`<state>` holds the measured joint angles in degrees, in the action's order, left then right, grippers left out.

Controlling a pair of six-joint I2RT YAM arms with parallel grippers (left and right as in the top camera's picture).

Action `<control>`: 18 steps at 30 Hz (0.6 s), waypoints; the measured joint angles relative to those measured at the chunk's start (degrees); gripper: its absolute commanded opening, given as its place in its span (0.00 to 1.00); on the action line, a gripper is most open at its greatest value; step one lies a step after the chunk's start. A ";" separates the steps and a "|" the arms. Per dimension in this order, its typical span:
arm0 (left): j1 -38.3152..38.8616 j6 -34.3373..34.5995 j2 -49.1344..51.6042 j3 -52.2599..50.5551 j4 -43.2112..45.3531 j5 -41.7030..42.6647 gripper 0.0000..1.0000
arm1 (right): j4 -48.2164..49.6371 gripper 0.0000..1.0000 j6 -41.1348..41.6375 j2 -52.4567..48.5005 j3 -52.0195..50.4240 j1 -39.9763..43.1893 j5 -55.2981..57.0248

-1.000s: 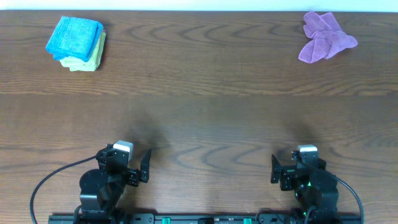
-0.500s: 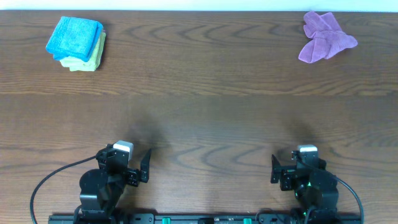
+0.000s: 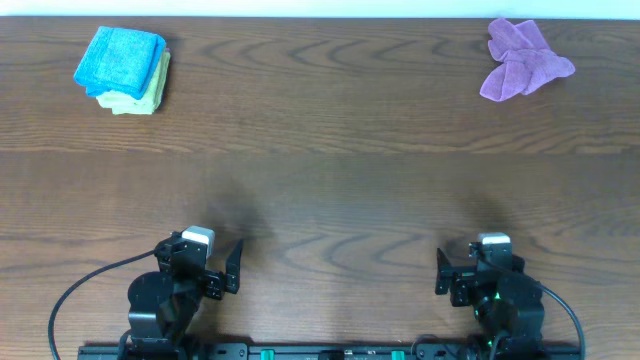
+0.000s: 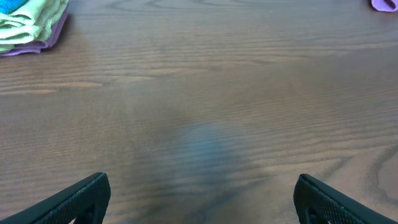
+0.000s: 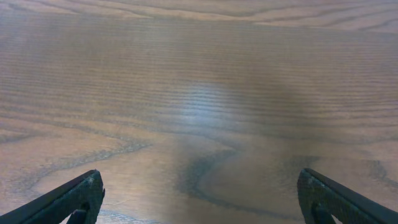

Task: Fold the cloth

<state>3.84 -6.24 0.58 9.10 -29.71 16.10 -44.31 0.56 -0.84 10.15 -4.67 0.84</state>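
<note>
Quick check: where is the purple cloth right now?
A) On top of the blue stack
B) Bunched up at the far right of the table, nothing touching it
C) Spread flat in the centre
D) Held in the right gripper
B: the cloth lies crumpled at the far right of the table, while the left gripper and right gripper sit open and empty near the front edge.

L wrist: cloth (image 4: 387,4) cut by top-rt edge | folded stack (image 4: 31,22) cut top-left | overhead: cloth layers indistinct
</note>
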 measured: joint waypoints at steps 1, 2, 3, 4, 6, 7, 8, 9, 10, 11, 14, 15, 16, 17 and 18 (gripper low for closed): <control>0.00 0.00 0.00 0.00 0.00 0.00 0.95 | 0.00 0.99 0.00 0.00 0.00 0.00 0.00; 0.00 0.00 0.00 0.00 0.00 0.00 0.96 | 0.00 0.99 0.00 0.00 0.00 0.00 0.00; 0.00 0.00 0.00 0.00 0.00 0.00 0.95 | 0.00 0.99 0.00 0.00 0.00 0.00 0.00; 0.00 0.00 0.00 0.00 0.00 0.00 0.95 | 0.00 0.99 0.00 0.00 0.00 0.00 0.00; 0.00 0.00 0.00 0.00 0.00 0.00 0.95 | 0.00 0.99 0.00 0.00 0.00 0.00 0.00; 0.00 0.00 0.00 0.00 0.00 0.00 0.95 | 0.02 0.99 0.00 0.00 0.00 0.00 0.00; 0.00 0.00 0.00 0.00 0.00 0.00 0.95 | 0.26 0.99 0.00 0.00 0.00 0.00 0.00; 0.00 0.00 0.00 0.00 0.00 0.00 0.95 | 1.51 0.99 0.00 0.02 -0.11 0.00 0.00; 0.00 0.02 0.00 0.00 0.02 0.00 0.95 | 3.61 0.99 0.02 0.00 -0.26 0.00 -0.04; 0.00 0.00 0.00 0.00 0.00 0.00 0.95 | 6.43 0.99 0.22 0.00 -0.44 0.00 -0.26; 0.00 0.00 0.00 0.00 -0.02 0.02 0.95 | 17.11 0.99 6.73 0.04 -0.59 0.00 -2.58; 0.00 0.00 0.00 0.00 0.00 0.00 0.95 | 18.93 0.99 10.01 0.07 -0.57 0.00 -3.34; 0.00 0.00 0.00 0.00 0.00 0.02 0.95 | 20.06 0.99 13.88 0.13 -0.55 0.00 -4.11; 0.00 0.00 0.00 0.00 0.00 0.02 0.95 | 20.46 0.99 16.81 0.15 -0.55 0.00 -4.55; 0.00 0.00 0.00 0.00 0.00 0.02 0.95 | 20.74 0.99 20.52 0.15 -0.57 0.00 -4.68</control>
<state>3.84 -6.24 0.58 9.10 -29.71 16.12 -23.57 21.08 -0.69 9.58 -4.67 -3.84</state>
